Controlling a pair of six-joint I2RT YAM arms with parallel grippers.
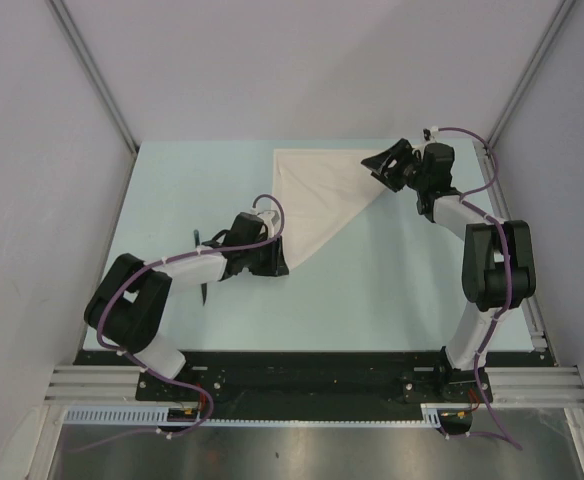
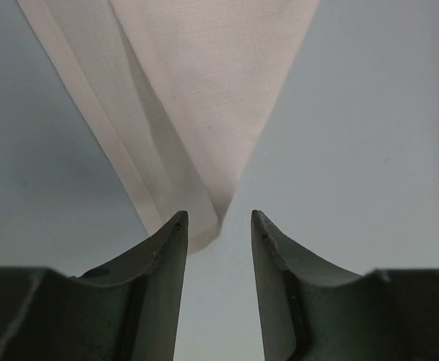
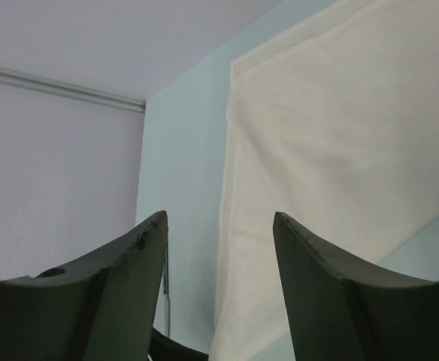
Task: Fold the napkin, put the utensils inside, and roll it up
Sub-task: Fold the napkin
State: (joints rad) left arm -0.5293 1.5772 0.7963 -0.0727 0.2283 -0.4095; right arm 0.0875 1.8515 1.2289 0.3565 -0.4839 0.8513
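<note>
The white napkin [image 1: 317,195] lies folded into a triangle on the pale blue table, its point toward the near side. My left gripper [image 1: 272,262] is open at that near point. In the left wrist view the napkin's tip [image 2: 204,90] lies just ahead of the open gripper [image 2: 219,218], beside the left fingertip. My right gripper [image 1: 377,165] is open and empty at the napkin's right corner. Its wrist view shows the cloth [image 3: 332,150] beyond the gripper [image 3: 219,218]. The dark utensil [image 1: 204,291] lies under my left forearm, mostly hidden.
Grey walls with metal corner rails enclose the table [image 1: 172,190] at the back and sides. The table's right edge rail [image 1: 517,260] runs close behind my right arm. Purple cables loop along both arms.
</note>
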